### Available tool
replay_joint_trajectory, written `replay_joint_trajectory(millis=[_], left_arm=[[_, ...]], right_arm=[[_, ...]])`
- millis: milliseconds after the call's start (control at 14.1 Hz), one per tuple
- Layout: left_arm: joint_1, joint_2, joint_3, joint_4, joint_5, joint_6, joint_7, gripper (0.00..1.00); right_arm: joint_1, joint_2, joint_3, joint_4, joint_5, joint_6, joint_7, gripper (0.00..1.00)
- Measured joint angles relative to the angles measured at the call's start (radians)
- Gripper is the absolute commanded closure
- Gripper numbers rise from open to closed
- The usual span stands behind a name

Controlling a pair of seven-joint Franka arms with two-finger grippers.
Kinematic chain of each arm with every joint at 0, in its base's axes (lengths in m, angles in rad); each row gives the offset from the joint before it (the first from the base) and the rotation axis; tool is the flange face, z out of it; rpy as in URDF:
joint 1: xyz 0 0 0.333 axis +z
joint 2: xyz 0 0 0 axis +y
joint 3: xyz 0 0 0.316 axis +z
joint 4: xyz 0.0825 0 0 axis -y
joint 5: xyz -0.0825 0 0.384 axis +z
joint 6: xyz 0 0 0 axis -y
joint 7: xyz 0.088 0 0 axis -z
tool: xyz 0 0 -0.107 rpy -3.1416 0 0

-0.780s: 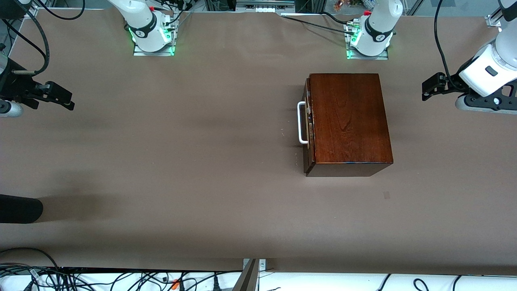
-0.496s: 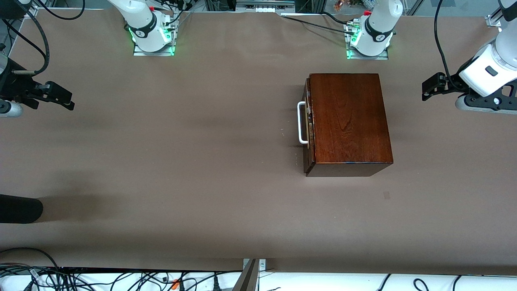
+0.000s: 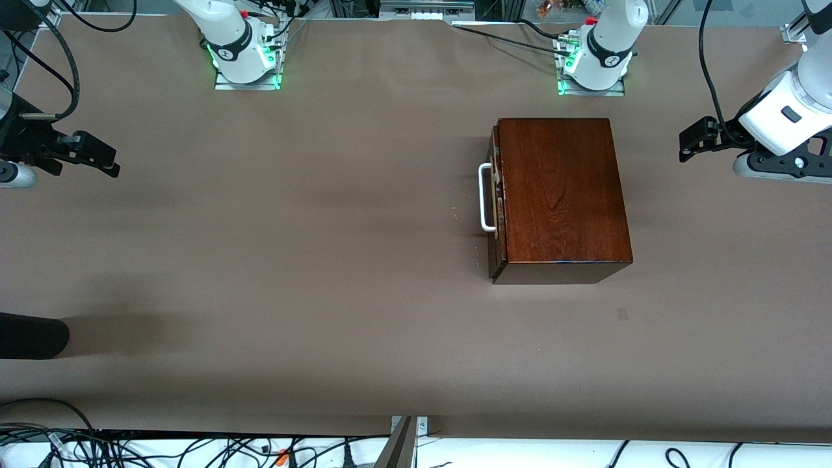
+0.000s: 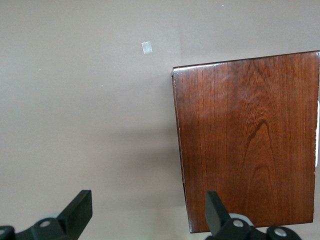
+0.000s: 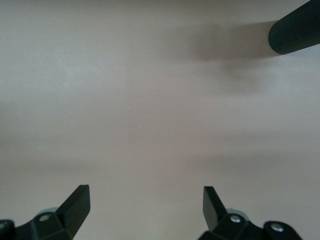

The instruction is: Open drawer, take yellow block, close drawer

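The dark mahogany box (image 3: 562, 195) stands on the table toward the left arm's end. Its drawer (image 3: 496, 201) is pushed in, and its white bar handle (image 3: 484, 198) faces the right arm's end. The yellow block is hidden. My left gripper (image 3: 693, 139) waits open and empty above the table's end, apart from the box. In the left wrist view (image 4: 147, 212) the box top (image 4: 250, 140) lies under one of the fingers (image 4: 215, 207). My right gripper (image 3: 97, 156) waits open and empty over the table's other end; the right wrist view (image 5: 146, 202) shows only bare table below it.
A black cylinder (image 3: 29, 336) pokes in at the right arm's end, nearer the front camera; it also shows in the right wrist view (image 5: 295, 30). A small grey patch (image 3: 622, 314) marks the table near the box. Cables (image 3: 195, 448) run along the near edge.
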Motion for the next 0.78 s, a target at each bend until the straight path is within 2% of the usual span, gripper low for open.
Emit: replay_joint_trajectory(millis=[355, 780], left_arm=[[-0.024, 0.045, -0.052, 0.014, -0.002, 0.006, 0.000, 0.00], [-0.236, 0.179, -0.086, 0.111, -0.002, 0.007, -0.131, 0.00]], right_arm=[[0.000, 0.000, 0.000, 0.000, 0.000, 0.000, 0.000, 0.00], [0.000, 0.000, 0.000, -0.001, 0.000, 0.000, 0.000, 0.00]])
